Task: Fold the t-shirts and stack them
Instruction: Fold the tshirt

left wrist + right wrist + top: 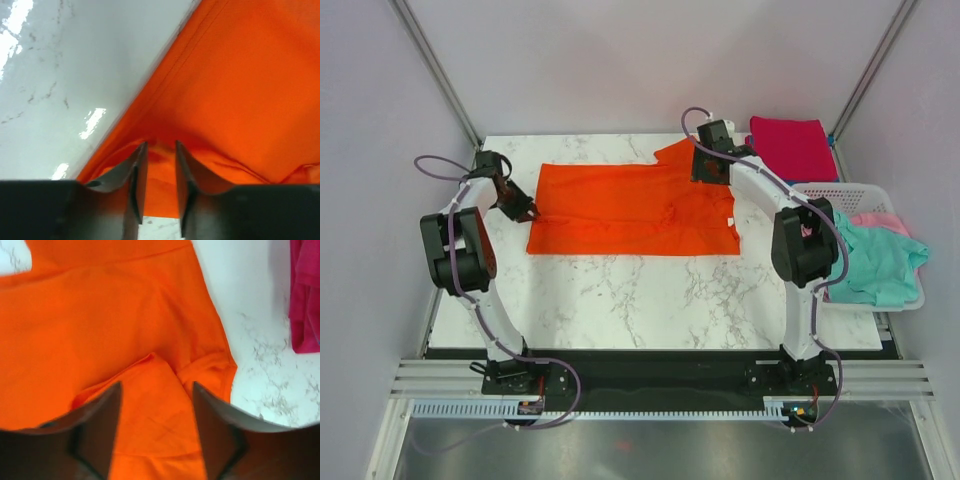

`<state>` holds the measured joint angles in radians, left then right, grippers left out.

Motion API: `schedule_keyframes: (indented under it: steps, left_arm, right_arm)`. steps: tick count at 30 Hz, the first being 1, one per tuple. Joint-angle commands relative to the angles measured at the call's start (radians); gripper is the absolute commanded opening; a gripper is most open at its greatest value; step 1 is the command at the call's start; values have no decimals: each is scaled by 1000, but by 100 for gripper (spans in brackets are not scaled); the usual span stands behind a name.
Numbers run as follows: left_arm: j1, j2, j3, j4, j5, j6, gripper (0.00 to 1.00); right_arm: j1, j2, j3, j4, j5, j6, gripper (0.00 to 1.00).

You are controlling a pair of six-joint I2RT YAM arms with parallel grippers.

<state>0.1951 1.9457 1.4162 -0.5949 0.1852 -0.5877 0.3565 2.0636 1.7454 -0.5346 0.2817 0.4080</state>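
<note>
Orange-red t-shirt (620, 215) smooth, flat on veined marble table (620, 295) | left pincer (160, 146) slightly open at its edge | right pincer (156, 387) apart — above the cloth

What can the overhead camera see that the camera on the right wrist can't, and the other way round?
Only the top view shows the white slotted plastic basket holding a teal t-shirt and a pink t-shirt, and the left end effector at the left edge of the orange-red cotton t-shirt. Only the right wrist view shows a small raised fold of orange cloth between the open fingers of the right end effector. Both show that orange-red shirt, the folded magenta t-shirt and the white marble table.
</note>
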Motion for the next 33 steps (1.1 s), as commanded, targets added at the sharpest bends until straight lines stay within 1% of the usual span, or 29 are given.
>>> schedule_keyframes:
  steps: [1,2,3,4,5,6,7,8,9,10,11,12,13,14,15,16,18,19,21,25,30,33]
  left_arm:
    - [9,22,111,-63,104,54,39]
    - [9,9,118,-78,99,72,45]
    - [10,-10,115,-88,85,80,65]
    - [12,-31,90,-88,57,86,76]
    - [13,-84,73,-88,42,95,82]
    - [15,-111,54,-88,30,95,84]
    - [20,-137,5,-83,17,95,84]
    - [20,-184,-25,-83,13,89,84]
    - [20,-212,-58,-74,10,85,83]
    - [24,-240,-135,-50,10,78,83]
    - [26,-267,-178,-28,11,62,82]
    - [29,-331,-224,-8,11,52,81]
    - [39,-359,-312,13,20,43,81]
    - [46,-419,-353,61,23,28,79]
    - [52,-441,-393,81,25,19,78]
    - [62,-467,-461,99,16,8,78]
    - [73,-514,-523,158,16,-33,77]
    - [82,-525,-566,171,26,-49,77]
    - [89,-553,-598,213,39,-90,76]
    - [99,-590,-678,280,23,-150,76]
    - [104,-619,-746,357,-10,-190,76]
    - [110,-626,-760,368,-44,-202,76]
  right_arm:
    - [-40,70,182,-31,-24,-81,75]
    - [-47,61,184,-47,-32,-81,80]
    - [-54,9,168,-42,-30,-84,83]
    - [-57,-29,95,-27,-33,-71,85]
    - [-60,-72,44,5,-36,-61,87]
    - [-62,-164,-10,24,-56,-52,87]
    - [-62,-215,-126,39,-67,-37,88]
    - [-62,-262,-189,68,-81,1,88]
    - [-62,-363,-321,90,-129,23,88]
    - [-62,-409,-387,111,-159,41,88]
    - [-62,-456,-450,143,-177,93,88]
    - [-62,-540,-512,163,-244,109,88]
    - [-63,-577,-631,185,-274,121,89]
    - [-63,-611,-683,215,-288,141,89]
    - [-62,-664,-775,231,-332,144,90]
    - [-63,-686,-817,246,-373,146,90]
    - [-63,-730,-921,294,-400,150,89]
    - [-65,-737,-944,304,-409,150,89]
    - [-67,-741,-987,320,-408,160,89]
    - [-79,-735,-1021,355,-386,175,87]
    - [-120,-656,-1020,387,-375,160,86]
    - [-142,-605,-1020,426,-385,157,84]
